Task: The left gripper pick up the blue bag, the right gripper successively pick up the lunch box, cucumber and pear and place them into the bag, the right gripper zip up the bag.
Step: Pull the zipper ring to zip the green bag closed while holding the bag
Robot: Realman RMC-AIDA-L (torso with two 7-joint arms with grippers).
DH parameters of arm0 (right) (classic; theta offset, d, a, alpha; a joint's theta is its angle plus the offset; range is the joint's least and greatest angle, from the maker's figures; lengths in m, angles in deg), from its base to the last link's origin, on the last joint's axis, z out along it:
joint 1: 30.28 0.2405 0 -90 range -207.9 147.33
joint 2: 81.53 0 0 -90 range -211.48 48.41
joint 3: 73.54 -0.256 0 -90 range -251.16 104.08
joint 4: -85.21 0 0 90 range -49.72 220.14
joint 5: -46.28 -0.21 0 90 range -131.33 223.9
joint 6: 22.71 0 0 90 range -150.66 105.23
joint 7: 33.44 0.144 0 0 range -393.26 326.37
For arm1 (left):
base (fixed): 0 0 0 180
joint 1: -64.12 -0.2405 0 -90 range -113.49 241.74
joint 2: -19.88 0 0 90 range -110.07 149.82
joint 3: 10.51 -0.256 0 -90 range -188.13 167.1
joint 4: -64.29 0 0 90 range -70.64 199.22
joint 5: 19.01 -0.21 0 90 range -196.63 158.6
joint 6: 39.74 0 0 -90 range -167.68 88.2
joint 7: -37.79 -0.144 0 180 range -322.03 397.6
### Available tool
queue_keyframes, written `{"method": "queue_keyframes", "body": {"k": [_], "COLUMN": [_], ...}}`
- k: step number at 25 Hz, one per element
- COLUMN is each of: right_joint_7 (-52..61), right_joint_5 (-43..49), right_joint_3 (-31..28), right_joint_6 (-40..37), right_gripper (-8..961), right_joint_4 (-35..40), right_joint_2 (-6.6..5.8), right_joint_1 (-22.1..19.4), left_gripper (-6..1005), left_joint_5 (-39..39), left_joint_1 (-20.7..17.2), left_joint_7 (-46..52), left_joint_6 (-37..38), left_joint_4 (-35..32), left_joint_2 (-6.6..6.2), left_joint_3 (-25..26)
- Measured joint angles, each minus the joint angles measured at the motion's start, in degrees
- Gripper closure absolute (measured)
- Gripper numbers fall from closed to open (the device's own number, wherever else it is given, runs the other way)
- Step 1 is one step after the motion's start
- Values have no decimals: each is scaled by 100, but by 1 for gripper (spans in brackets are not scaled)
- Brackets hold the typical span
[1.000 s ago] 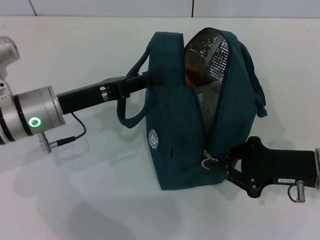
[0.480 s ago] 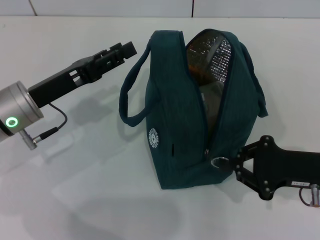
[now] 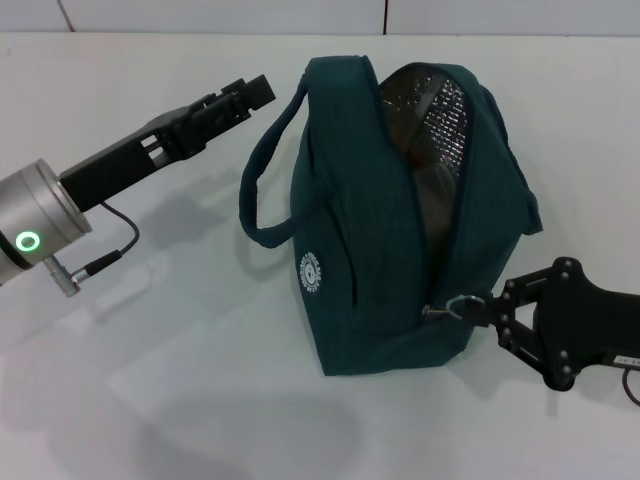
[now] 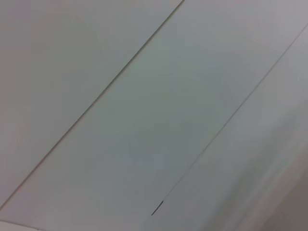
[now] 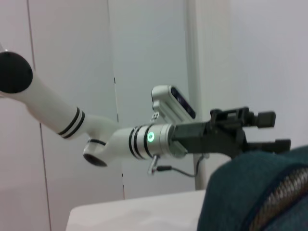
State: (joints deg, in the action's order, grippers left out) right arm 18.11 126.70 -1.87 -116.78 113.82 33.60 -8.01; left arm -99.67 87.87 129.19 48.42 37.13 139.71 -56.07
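The blue bag point(image 3: 360, 230) stands on the white table point(image 3: 150, 380), its top gaping and the silver lining point(image 3: 440, 105) showing. A dim shape lies inside; the lunch box, cucumber and pear are hidden. At the bag's near right corner my right gripper point(image 3: 497, 308) is shut on the metal zipper pull point(image 3: 450, 306), which is drawn taut toward it. My left gripper point(image 3: 258, 92) hovers open up and to the left of the bag, clear of the loose handle point(image 3: 262, 190). In the right wrist view the left gripper point(image 5: 274, 131) shows above the bag's edge point(image 5: 250, 192).
A second handle point(image 3: 520, 180) hangs on the bag's right side. Pale wall panels point(image 3: 300, 15) run behind the table's far edge. The left wrist view shows only pale panels point(image 4: 144, 120).
My left gripper let go of the bag and drew back up and to the left. My right gripper moved right with the zipper pull, and the bag's mouth has stayed open.
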Motion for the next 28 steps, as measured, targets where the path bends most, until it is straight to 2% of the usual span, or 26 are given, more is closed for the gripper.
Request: {"method": "queue_keyframes", "body": {"k": [9, 21, 28], "right_joint_7": [-13, 48, 210], "right_joint_5": [-360, -1030, -1190], "right_joint_3": [-11, -22, 36], "right_joint_6": [-161, 213, 374], "right_gripper": [941, 940, 940], "right_joint_4": [121, 206, 282], "right_joint_2": [22, 30, 39], "right_joint_1": [161, 659, 899], "left_gripper": [318, 320, 321], "left_joint_5": [756, 777, 777], "left_joint_1": [-277, -550, -566], "left_joint_7": [-705, -848, -868], "left_joint_6": [330, 351, 351], "left_joint_4": [191, 200, 212], "left_joint_2": [-18, -46, -37], "left_joint_3": [5, 12, 8]}}
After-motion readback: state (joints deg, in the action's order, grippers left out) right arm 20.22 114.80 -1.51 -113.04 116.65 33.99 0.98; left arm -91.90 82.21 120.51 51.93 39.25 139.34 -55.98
